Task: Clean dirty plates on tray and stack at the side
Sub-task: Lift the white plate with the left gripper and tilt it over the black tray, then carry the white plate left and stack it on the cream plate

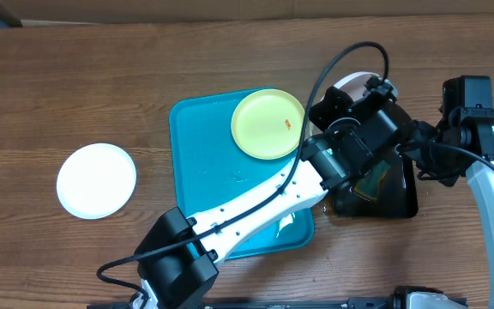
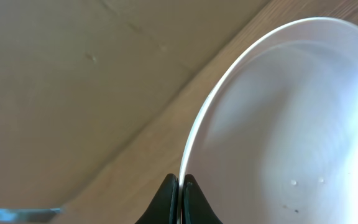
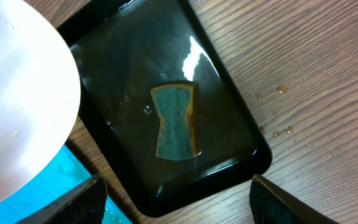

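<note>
Lifted plate (image 2: 278, 124), white, pinched at its rim by the closed left gripper (image 2: 180, 200), just right of the turquoise tray (image 1: 200, 163).
The green plate (image 1: 267, 124) lies on that tray; a second white plate (image 1: 96, 180) rests on the table (image 1: 75, 77), well left. The right gripper (image 3: 178, 202) hangs wide open and holds nothing, above the black tray (image 3: 229, 112) and its sponge (image 3: 176, 121).
</note>
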{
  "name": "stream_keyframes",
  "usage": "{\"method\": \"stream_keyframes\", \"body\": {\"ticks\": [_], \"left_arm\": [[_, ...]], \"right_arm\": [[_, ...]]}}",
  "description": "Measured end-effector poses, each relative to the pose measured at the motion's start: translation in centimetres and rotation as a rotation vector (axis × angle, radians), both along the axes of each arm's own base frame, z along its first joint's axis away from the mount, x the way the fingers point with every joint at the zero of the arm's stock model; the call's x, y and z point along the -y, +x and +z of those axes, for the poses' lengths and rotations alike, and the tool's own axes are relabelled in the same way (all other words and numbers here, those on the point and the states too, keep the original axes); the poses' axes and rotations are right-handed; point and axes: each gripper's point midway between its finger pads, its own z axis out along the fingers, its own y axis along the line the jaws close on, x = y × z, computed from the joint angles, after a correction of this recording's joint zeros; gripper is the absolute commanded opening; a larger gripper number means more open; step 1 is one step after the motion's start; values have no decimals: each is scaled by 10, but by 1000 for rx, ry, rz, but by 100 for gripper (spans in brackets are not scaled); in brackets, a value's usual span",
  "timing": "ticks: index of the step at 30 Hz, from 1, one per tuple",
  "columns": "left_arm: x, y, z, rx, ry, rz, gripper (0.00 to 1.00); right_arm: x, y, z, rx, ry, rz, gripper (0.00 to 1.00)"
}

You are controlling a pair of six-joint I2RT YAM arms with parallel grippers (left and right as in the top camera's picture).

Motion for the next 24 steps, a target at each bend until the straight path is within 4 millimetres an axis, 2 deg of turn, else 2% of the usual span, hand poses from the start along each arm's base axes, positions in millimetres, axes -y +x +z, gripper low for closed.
{"method": "stream_keyframes", "body": {"ticks": [4,9,16,20,24], "left_arm": [[2,0,-11,-60,-49,-20,4],[2,1,-6,-35,-22,-21,4],[13,-10,-5,-27,2,-57,4],[6,-15,-16,-76,28,-44,4],[-16,-21,-35,-168,5,29,4]], "right_arm": [[0,-1,0,-5,0,0,75],[0,-3,-1,-14,1,-1,75],[0,-4,-1,-15,1,0,75],[0,-6,-2,-25,1,0,75],[0,-6,-2,-27,2,0,75]]}}
